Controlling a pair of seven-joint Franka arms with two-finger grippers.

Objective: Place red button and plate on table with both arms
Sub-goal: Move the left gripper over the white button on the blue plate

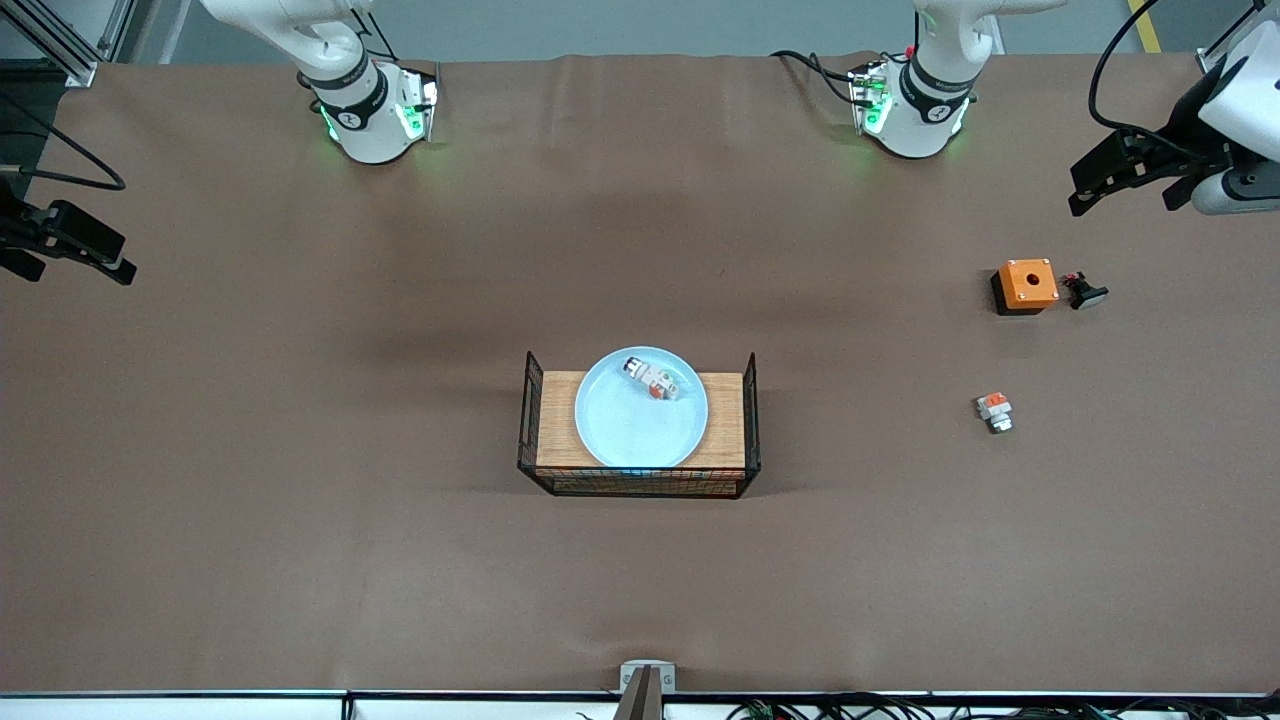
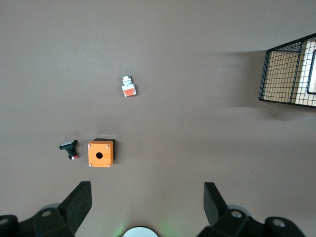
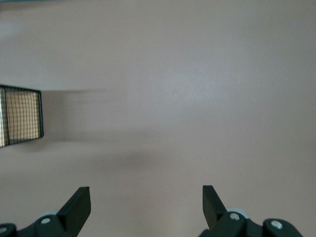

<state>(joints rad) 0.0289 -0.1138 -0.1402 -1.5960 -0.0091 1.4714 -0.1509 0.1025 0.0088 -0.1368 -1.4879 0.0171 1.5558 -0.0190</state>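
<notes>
The pale-blue plate (image 1: 630, 430) rests on the wood-topped black wire tray (image 1: 725, 420) at the middle of the brown table (image 1: 300, 450). The red button (image 1: 652, 378), a small white-and-grey module with an orange-red block, lies in the plate by the rim nearest the robots' bases. My left gripper (image 1: 1100, 180) hangs open and empty over the left arm's end of the table; its wrist view shows its spread fingers (image 2: 79, 200). My right gripper (image 1: 90, 255) hangs open and empty over the right arm's end, fingers (image 3: 79, 202) apart over bare table.
At the left arm's end lie an orange box with a round hole (image 1: 1026, 285) (image 2: 100, 153), a small black piece (image 1: 1085, 292) (image 2: 70, 147) beside it, and a squat white piece with an orange top (image 1: 994, 410) (image 2: 129, 87). The tray's wire end shows in both wrist views (image 2: 289, 74) (image 3: 22, 116).
</notes>
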